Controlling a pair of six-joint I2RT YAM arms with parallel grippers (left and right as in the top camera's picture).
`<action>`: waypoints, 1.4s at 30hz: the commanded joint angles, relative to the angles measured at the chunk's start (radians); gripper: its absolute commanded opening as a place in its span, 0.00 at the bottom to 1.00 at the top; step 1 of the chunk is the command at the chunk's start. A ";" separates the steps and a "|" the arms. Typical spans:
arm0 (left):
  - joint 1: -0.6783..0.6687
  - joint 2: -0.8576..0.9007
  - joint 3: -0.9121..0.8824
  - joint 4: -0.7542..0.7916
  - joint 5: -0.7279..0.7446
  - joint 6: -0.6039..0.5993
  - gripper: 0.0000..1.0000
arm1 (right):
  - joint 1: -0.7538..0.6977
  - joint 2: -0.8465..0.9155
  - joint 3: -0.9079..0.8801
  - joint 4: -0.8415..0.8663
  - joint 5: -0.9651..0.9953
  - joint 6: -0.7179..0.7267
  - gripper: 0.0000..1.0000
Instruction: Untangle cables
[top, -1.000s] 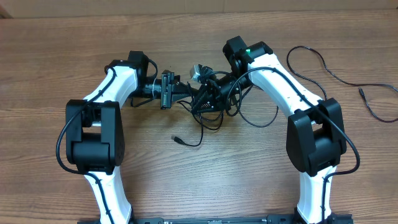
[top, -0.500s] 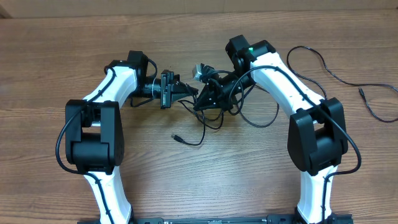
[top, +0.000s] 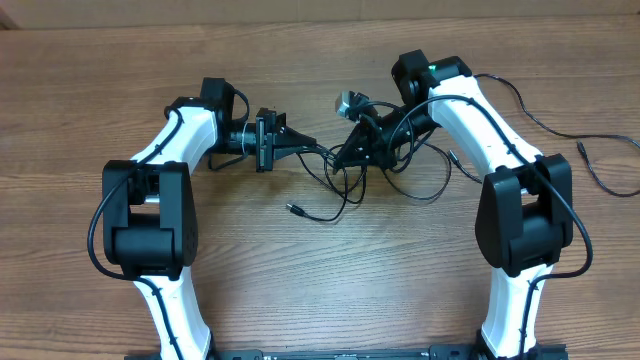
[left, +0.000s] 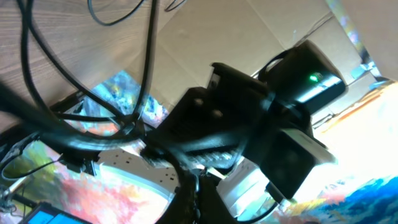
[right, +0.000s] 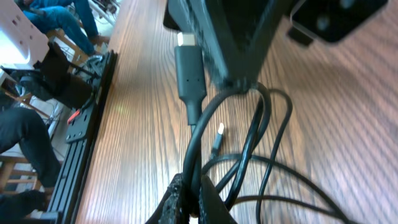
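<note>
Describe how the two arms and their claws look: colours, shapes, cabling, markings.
The left arm and right arm have white curved shells, boxy black joint housings and a black cable running along each. The right arm carries a small green light near its wrist. The left claw and right claw are black.

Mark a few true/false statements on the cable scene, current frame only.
1. The left end effector and the right end effector are both shut on the cables. True.
2. A loose plug lies on the table near the tangle. True.
3. Every cable is in the tangle. False: a separate cable lies apart on the table's right side.
4. The table is white plastic. False: it is wood-grained.
</note>
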 joint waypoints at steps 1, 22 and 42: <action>0.047 0.005 0.002 0.009 0.027 0.050 0.04 | -0.028 -0.042 0.007 -0.026 0.115 0.001 0.04; 0.042 0.005 0.002 0.131 -0.035 0.074 0.21 | -0.006 -0.041 0.002 -0.092 -0.154 -0.200 0.04; -0.037 0.004 0.002 0.149 0.055 -0.039 0.34 | 0.008 -0.041 0.002 -0.064 -0.201 -0.207 0.04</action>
